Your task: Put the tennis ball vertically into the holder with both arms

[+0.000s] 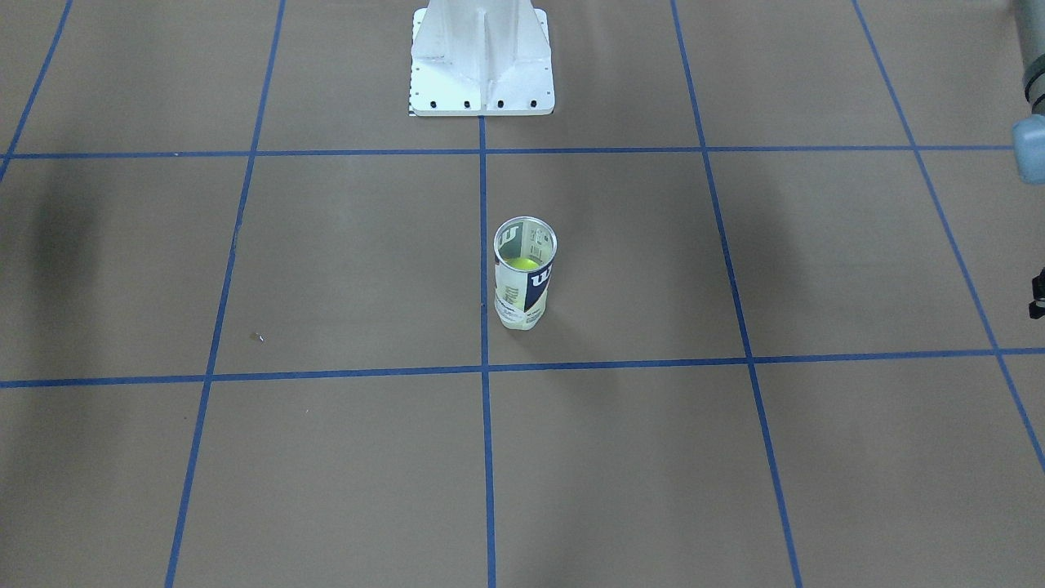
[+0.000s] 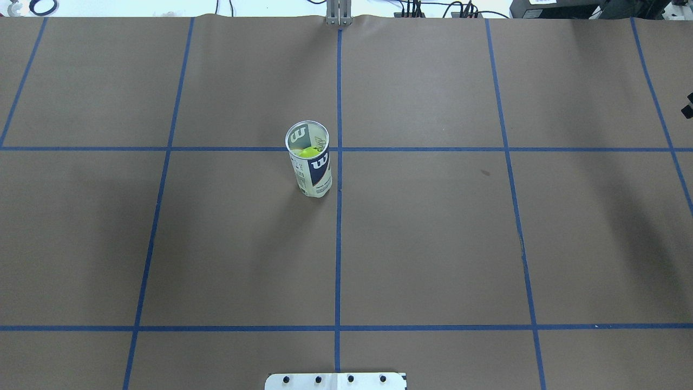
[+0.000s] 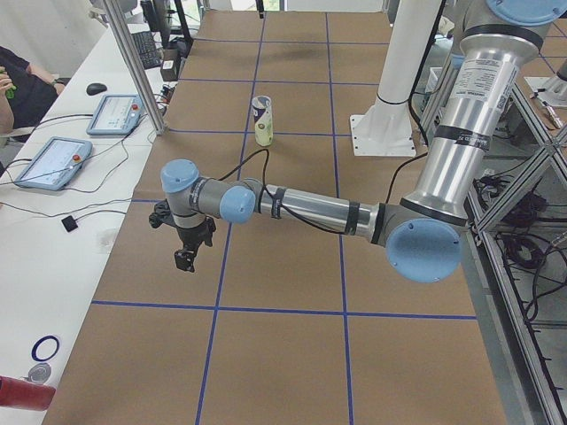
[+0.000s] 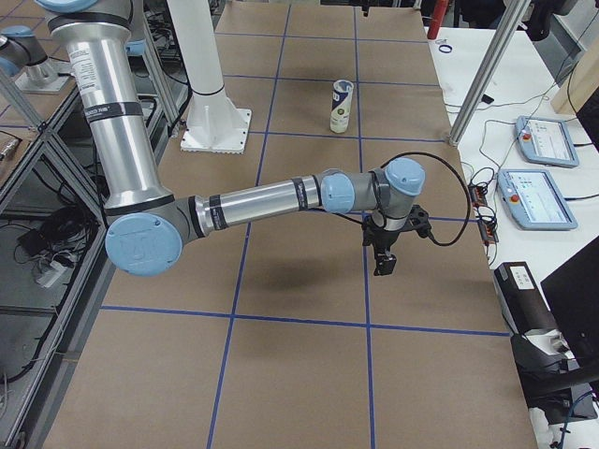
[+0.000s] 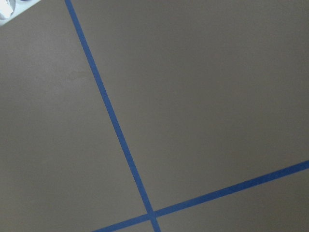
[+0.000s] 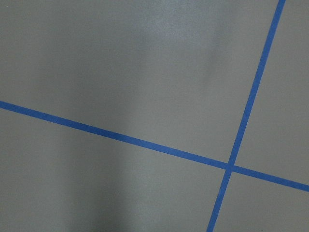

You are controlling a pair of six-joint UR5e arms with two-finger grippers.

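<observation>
Left hand: hangs near the left edge of the counter, pointing down; cannot tell how wide. Holder: stands upright mid-counter, just left of the centre line, with a tennis ball already low inside. Right hand: hangs near the right edge; cannot tell its opening either. Looks done, so keep both hands well apart from the holder and retreat without brushing it.

Bare table surrounds the upright holder, mouth open upward
</observation>
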